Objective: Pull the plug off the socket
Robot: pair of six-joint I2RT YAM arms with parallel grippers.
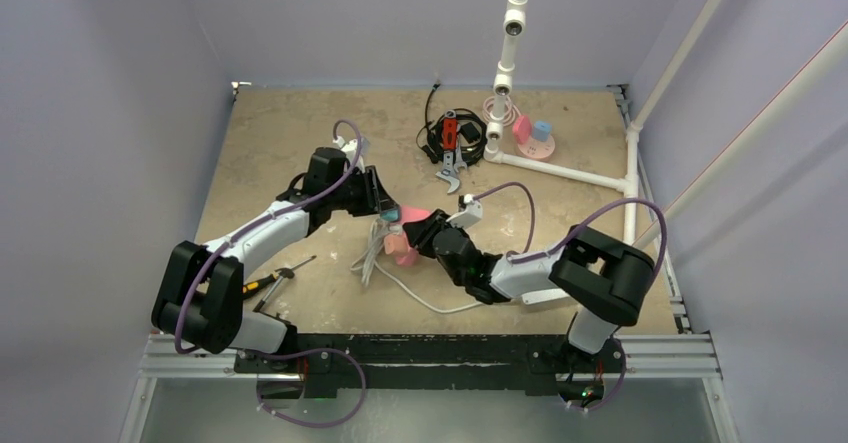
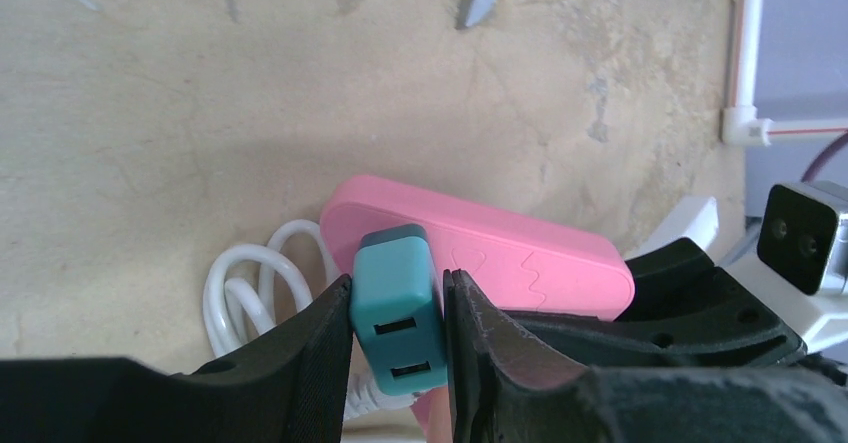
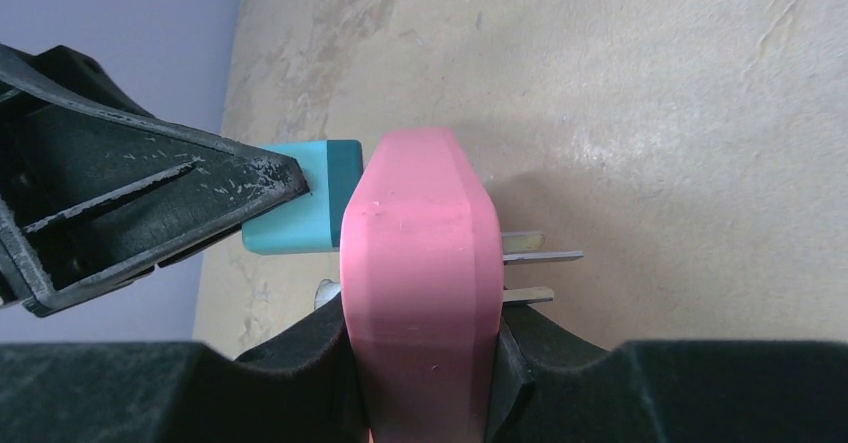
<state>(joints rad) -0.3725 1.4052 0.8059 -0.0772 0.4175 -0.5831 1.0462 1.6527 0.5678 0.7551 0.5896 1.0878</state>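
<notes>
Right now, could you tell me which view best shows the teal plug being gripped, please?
Left wrist: the teal plug sits centred between the fingers, both slots facing the camera. Right wrist shows one side against the pink block; overhead it's too small.

You have a matt teal plastic plug [image 2: 395,308] and a smooth, faintly glossy pink plastic socket [image 2: 520,258]. The tabletop [image 2: 200,113] looks rough.
</notes>
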